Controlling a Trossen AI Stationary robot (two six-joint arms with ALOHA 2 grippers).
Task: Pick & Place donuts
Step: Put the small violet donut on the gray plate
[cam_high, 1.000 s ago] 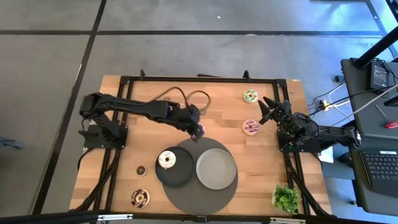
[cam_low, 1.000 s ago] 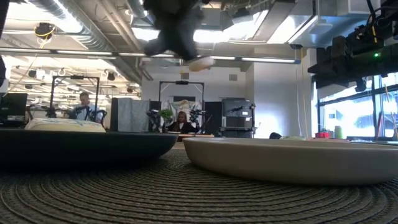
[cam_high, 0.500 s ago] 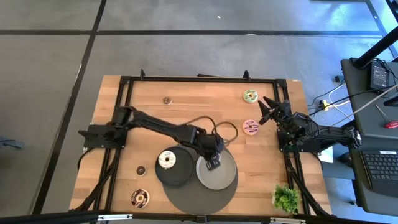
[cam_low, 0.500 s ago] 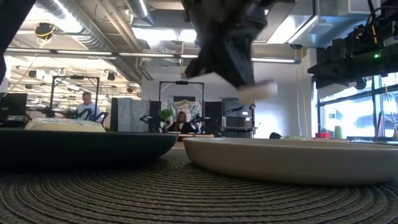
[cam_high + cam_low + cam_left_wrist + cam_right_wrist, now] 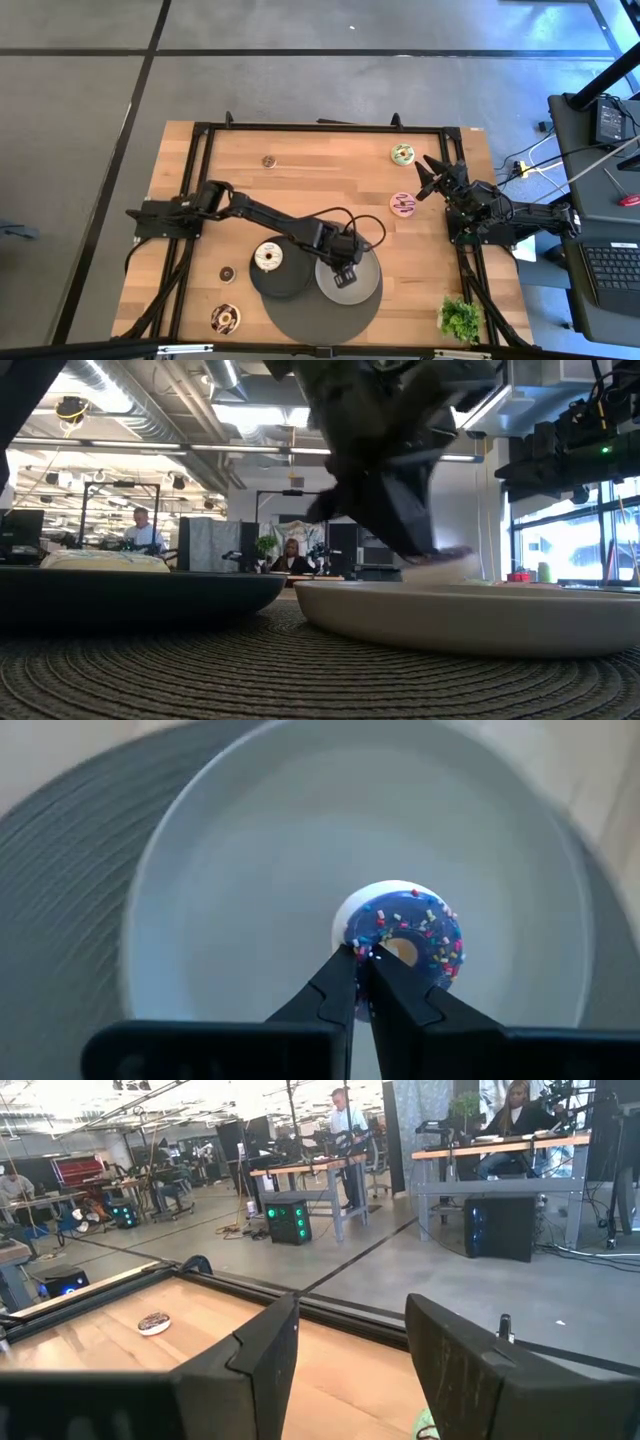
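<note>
Purple-blue icing with sprinkles shows between the closed tips of the left gripper, which pinches the rim of a small donut and holds it over the middle of the grey plate, low above its floor. Beside that plate, a white donut sits on the dark plate; well beyond, the right gripper waits with fingers apart. With so thin a pinch, I'd say the ring could twist or cling on release and roll toward the plate's edge.

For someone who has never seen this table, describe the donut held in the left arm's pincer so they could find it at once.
On the round woven mat sit two plates; look in the pale grey plate. There the left pincer pinches a blue-purple donut with coloured sprinkles. The dark plate's donut is white.
</note>
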